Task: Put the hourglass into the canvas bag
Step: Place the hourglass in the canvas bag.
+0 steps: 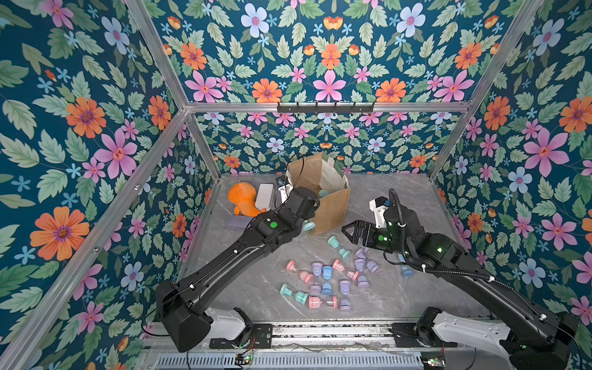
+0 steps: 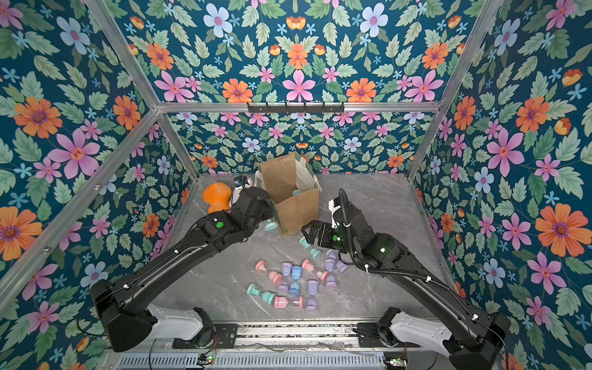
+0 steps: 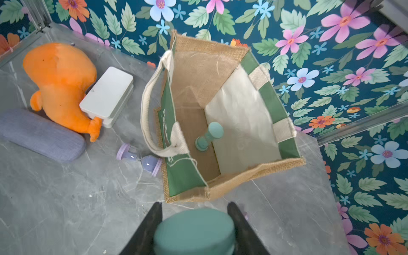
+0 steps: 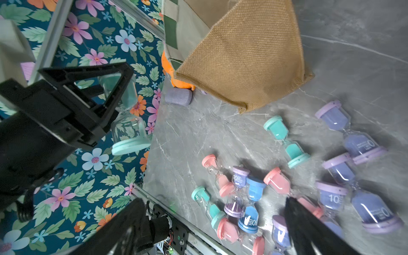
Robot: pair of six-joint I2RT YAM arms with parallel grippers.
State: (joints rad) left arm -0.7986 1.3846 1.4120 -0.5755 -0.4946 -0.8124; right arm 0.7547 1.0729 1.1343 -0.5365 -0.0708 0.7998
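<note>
One teal hourglass (image 3: 194,231) clamped in left pincer (image 3: 194,204), short of bag (image 3: 234,176) rim; early release likely drops it on desk (image 3: 66,198). Right pincer (image 4: 212,199) apart.

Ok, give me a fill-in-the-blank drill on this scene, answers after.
The left gripper is shut on a ____ hourglass.
Inside the canvas bag lies ____ other hourglass.
The right gripper hangs ____ near the loose hourglasses.
The plush toy beside the bag is ____.
Missing: teal, one, open, orange.
</note>
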